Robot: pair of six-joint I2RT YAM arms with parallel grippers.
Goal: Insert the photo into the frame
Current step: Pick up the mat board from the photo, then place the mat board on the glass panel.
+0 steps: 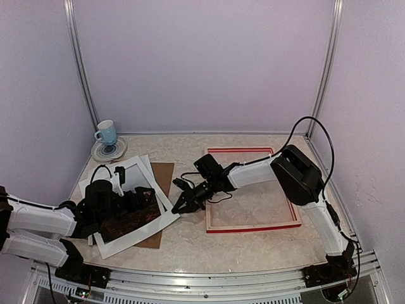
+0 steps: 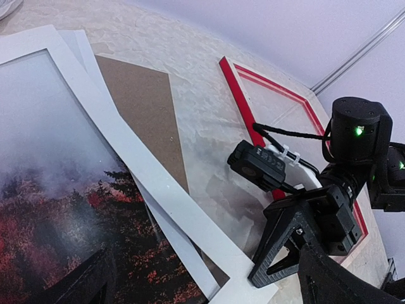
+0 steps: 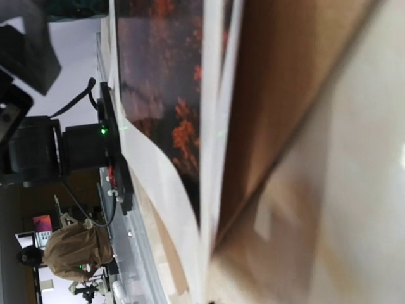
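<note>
The photo (image 1: 130, 218) lies face up at the left under a white window mat (image 1: 140, 237), grey mist above red-brown trees; it also shows in the left wrist view (image 2: 57, 190). The red frame (image 1: 253, 227) lies flat on the right; its left bar shows in the left wrist view (image 2: 237, 95). My left gripper (image 1: 140, 197) hovers open just over the photo, its fingers wide apart in its own view (image 2: 209, 294). My right gripper (image 1: 182, 206) is shut at the mat's near right corner, one fingertip (image 2: 269, 266) resting on that corner. In the right wrist view the mat's edge (image 3: 212, 190) runs in toward the jaws.
A brown backing board (image 1: 163, 177) lies under the mat and photo, toward the frame. A second white sheet (image 2: 183, 247) sticks out beneath the mat. A blue cup (image 1: 106, 133) stands on a saucer (image 1: 109, 152) at the back left. Walls close the back and sides.
</note>
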